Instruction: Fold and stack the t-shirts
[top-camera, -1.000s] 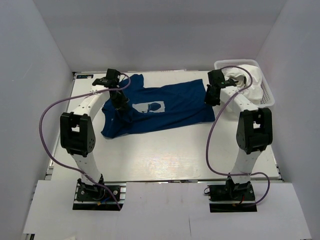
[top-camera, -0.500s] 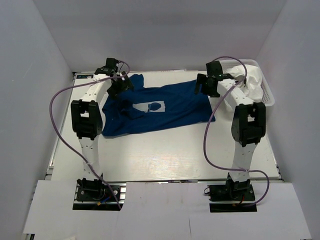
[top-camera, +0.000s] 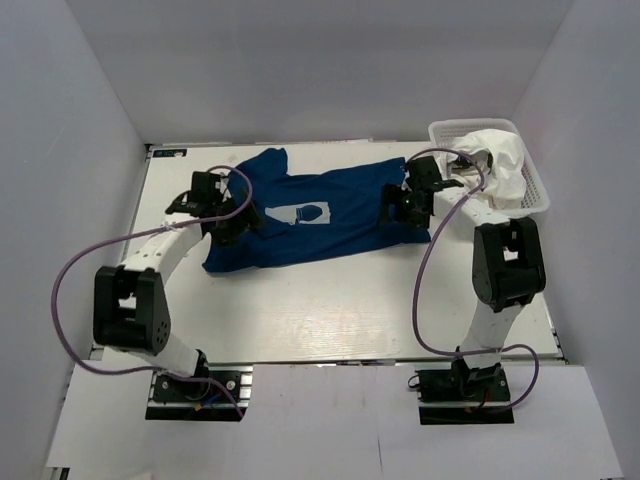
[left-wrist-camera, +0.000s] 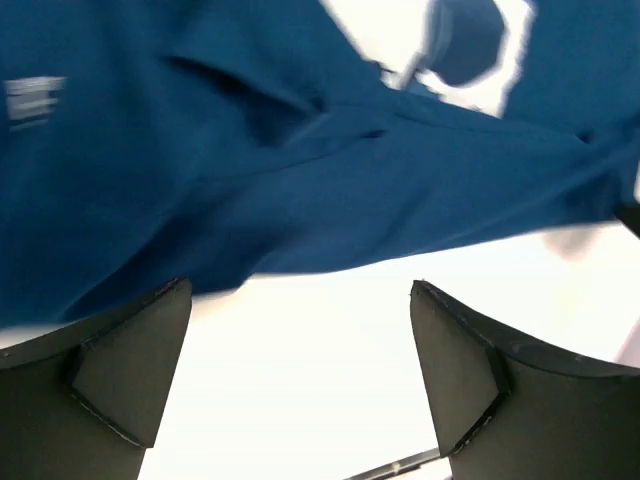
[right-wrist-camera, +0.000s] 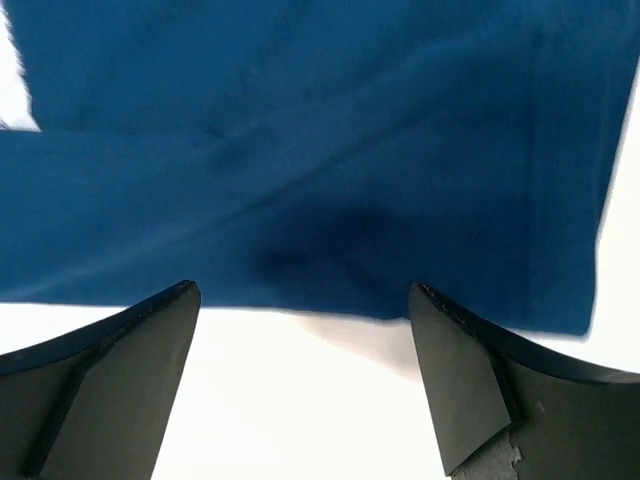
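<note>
Both arms have come down toward the near edge of the navy shirt (top-camera: 320, 215), spread on the table (top-camera: 330, 310). Your left gripper (top-camera: 228, 220) and right gripper (top-camera: 402, 208) hang wide open, empty, over its ends. Folding looks about to start: pinch that edge both sides.

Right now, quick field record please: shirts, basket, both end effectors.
navy t-shirt: spread out on the table, pale print up, unfolded, rumpled at its left end
white t-shirt: bunched in the basket, far right corner
left end effector: open, empty, over the left end of the navy t-shirt
right end effector: open, empty, over the right end of the navy t-shirt
stack: not started
</note>
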